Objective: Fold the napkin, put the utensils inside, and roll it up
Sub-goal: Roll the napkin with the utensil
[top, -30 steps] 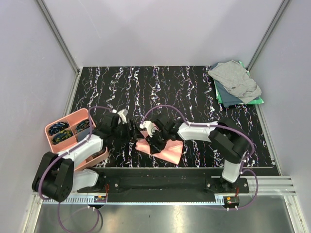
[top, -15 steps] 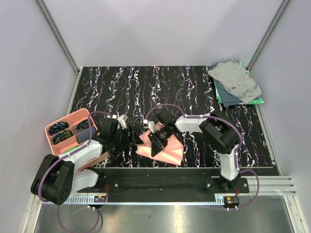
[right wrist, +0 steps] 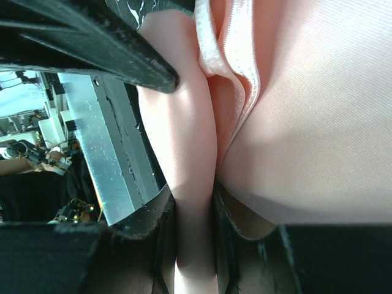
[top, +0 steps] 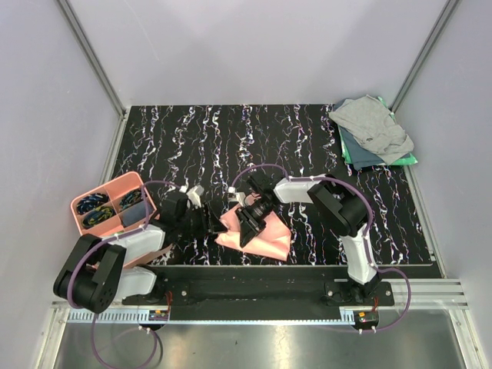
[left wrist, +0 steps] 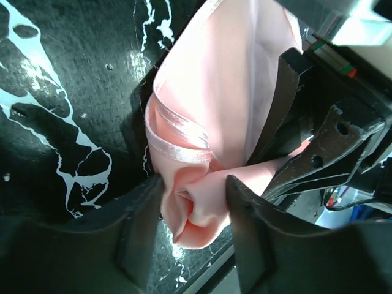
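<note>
The salmon-pink napkin [top: 267, 240] lies bunched and folded near the table's front edge, between my two grippers. My left gripper [top: 213, 223] is at its left edge. In the left wrist view the gripper [left wrist: 193, 211] has a rolled bunch of napkin [left wrist: 226, 92] filling the gap between its fingers [left wrist: 141, 233]. My right gripper [top: 247, 224] is on top of the napkin. In the right wrist view it [right wrist: 195, 245] is clamped tight on a narrow fold of napkin [right wrist: 318, 122]. No utensils show in any view.
A pink compartment tray [top: 84, 204] with small dark items stands at the left, beside the left arm. A grey cloth [top: 373, 123] on a green cloth [top: 407, 161] lies at the back right corner. The metal front rail [top: 254, 284] runs just below the napkin.
My left gripper has moved slightly nearer and lower, at the napkin's left edge. The right arm's elbow has swung in while its gripper stayed on the napkin. The napkin has bunched more.
</note>
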You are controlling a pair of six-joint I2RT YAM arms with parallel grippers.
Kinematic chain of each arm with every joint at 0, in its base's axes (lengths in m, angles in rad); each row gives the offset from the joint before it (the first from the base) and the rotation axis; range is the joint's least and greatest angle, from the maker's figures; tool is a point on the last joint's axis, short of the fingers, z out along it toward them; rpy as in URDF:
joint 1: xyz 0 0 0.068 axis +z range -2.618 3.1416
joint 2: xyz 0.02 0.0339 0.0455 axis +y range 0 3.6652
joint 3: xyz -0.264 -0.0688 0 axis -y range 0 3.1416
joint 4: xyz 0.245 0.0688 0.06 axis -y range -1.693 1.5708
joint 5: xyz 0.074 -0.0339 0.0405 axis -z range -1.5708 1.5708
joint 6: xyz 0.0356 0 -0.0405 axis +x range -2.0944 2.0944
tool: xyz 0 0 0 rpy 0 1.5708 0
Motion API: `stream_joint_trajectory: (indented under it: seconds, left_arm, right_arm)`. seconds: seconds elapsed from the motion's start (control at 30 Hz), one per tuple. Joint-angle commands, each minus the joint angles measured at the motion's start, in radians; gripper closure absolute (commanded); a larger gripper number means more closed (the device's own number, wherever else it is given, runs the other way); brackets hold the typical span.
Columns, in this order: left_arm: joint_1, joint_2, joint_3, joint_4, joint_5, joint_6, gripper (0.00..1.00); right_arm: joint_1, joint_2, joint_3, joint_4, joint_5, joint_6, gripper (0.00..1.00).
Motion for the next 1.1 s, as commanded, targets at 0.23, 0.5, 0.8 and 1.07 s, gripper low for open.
stream_joint_trajectory:
  seconds: [0.23, 0.5, 0.8, 1.07]
  left_arm:
    - [0.000, 0.043, -0.022, 0.091, 0.025, -0.001, 0.77]
    - [0.000, 0.059, -0.022, 0.086, 0.036, 0.007, 1.00]
    - [0.000, 0.063, -0.007, 0.034, 0.019, 0.009, 1.00]
    - [0.001, 0.088, 0.036, -0.079, -0.019, 0.002, 1.00]
  right_arm:
    - [-0.031, 0.054, 0.051, -0.047, 0.070, -0.011, 0.67]
    - [-0.049, 0.012, 0.085, -0.050, 0.096, 0.013, 0.46]
    - [-0.046, -0.227, 0.068, -0.054, 0.263, 0.029, 0.31]
    - [0.194, -0.535, -0.183, 0.161, 0.789, -0.052, 0.27]
